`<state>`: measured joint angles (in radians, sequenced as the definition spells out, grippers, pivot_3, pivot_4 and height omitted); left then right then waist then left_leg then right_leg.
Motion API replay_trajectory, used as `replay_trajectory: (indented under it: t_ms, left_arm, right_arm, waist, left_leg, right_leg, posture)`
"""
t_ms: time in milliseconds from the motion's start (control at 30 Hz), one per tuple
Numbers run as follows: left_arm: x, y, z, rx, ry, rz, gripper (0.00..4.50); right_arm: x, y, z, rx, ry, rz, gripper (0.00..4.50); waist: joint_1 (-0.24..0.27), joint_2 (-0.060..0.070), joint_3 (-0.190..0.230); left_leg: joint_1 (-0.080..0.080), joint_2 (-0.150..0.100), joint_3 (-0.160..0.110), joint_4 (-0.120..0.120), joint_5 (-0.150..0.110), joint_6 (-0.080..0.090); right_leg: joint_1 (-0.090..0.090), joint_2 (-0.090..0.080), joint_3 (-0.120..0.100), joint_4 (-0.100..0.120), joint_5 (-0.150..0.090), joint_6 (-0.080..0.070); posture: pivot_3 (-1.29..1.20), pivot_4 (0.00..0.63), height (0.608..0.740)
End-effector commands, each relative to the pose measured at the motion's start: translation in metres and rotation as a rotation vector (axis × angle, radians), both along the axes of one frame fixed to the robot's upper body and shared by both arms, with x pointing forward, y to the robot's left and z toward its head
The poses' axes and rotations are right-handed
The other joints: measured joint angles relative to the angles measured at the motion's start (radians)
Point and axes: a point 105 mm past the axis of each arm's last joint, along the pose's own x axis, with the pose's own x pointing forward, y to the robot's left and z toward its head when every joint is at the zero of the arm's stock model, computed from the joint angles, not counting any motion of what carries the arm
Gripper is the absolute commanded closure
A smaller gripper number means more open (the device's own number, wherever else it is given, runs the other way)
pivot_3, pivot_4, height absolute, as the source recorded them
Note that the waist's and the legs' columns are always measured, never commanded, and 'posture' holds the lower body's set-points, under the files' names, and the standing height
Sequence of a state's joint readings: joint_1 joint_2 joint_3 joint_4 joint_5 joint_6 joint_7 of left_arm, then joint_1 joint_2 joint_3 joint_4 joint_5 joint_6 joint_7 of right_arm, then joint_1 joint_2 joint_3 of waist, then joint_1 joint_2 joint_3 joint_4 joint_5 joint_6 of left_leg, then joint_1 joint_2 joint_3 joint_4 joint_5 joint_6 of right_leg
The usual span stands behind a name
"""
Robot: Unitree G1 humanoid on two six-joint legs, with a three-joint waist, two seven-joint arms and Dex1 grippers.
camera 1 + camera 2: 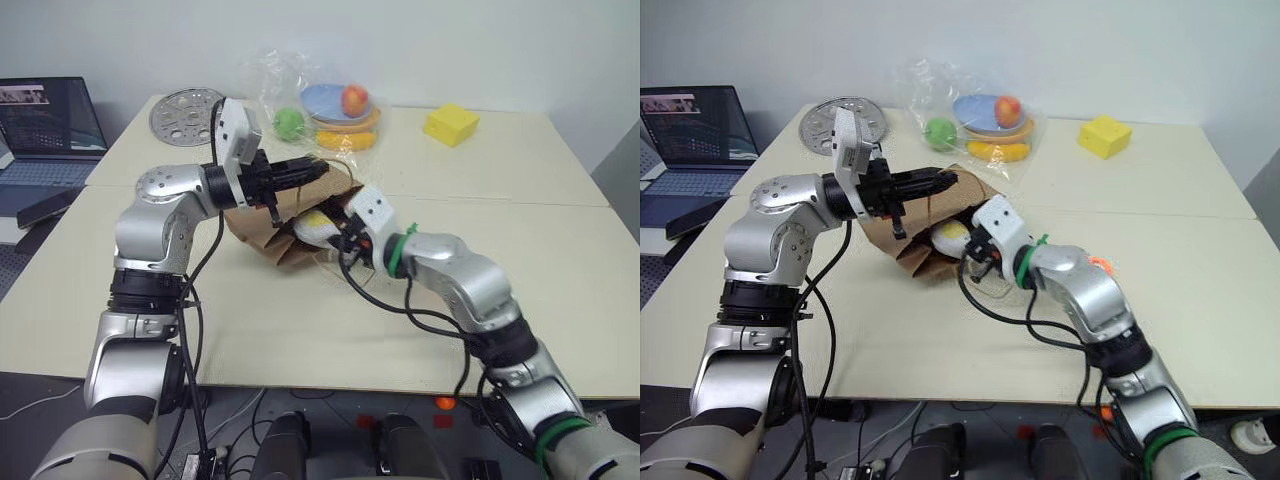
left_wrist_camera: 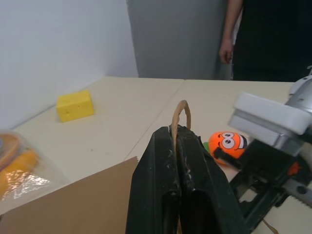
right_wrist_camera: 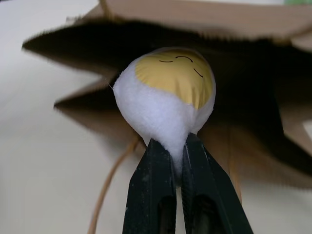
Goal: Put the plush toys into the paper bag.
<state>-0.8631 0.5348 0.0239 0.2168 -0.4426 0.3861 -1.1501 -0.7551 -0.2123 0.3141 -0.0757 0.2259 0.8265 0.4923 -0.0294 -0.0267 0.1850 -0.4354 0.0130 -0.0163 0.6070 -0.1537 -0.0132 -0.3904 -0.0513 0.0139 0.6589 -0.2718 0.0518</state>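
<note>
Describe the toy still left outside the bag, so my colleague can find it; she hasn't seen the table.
Start at the brown kraft paper bag lying open mid-table. Beyond the right arm sits the orange plush carrot with a cartoon face. Unlike the white-and-yellow plush egg pinched in the right claw, it rests loose on the tabletop.

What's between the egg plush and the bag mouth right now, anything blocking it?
Nothing visible. The right gripper is shut on the egg plush, right at the dark opening of the paper bag. The left gripper is shut on the bag's handle, holding the mouth open. The carrot plush lies off to the side.
</note>
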Motion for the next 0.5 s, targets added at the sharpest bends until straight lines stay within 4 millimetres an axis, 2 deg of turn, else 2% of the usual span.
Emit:
replay_trajectory:
  t_ms: [33,233,433,500]
  left_arm:
    - [-0.011,-0.008,0.016,-0.001,-0.051,-0.059,4.5]
    - [-0.016,-0.012,0.021,-0.006,-0.053,-0.087,4.5]
    - [-0.016,-0.013,0.023,-0.005,-0.055,-0.09,4.5]
    - [-0.014,-0.012,0.022,-0.005,-0.058,-0.083,4.5]
  right_arm:
    - [0.007,0.012,0.014,0.036,-0.046,0.007,4.48]
    - [0.02,0.036,-0.005,0.064,-0.012,-0.007,4.48]
    - [0.028,0.042,-0.017,0.093,-0.008,-0.052,4.48]
    - [0.026,0.04,-0.015,0.114,-0.02,-0.051,3.92]
  waist:
    - [0.0,0.0,0.0]
    - [-0.001,0.0,0.0]
    - [-0.001,0.0,0.0]
    - [0.0,0.0,0.0]
  left_leg:
    - [0.0,0.0,0.0,0.0,0.0,0.0]
    - [0.0,0.0,0.0,-0.001,0.0,0.0]
    - [0.0,0.0,-0.001,-0.001,0.0,0.0]
    - [0.0,0.0,-0.001,-0.001,0.0,0.0]
  right_leg:
    - [0.0,0.0,0.0,0.0,0.0,0.0]
    - [0.0,0.001,-0.001,0.002,0.0,0.0]
    - [0.0,0.001,0.0,0.002,0.0,0.0]
    - [0.0,0.001,0.0,0.002,0.0,0.0]
  posture:
    - [0.0,0.15,0.74]
    - [0.0,0.15,0.74]
    - [0.0,0.15,0.74]
    - [0.0,0.15,0.74]
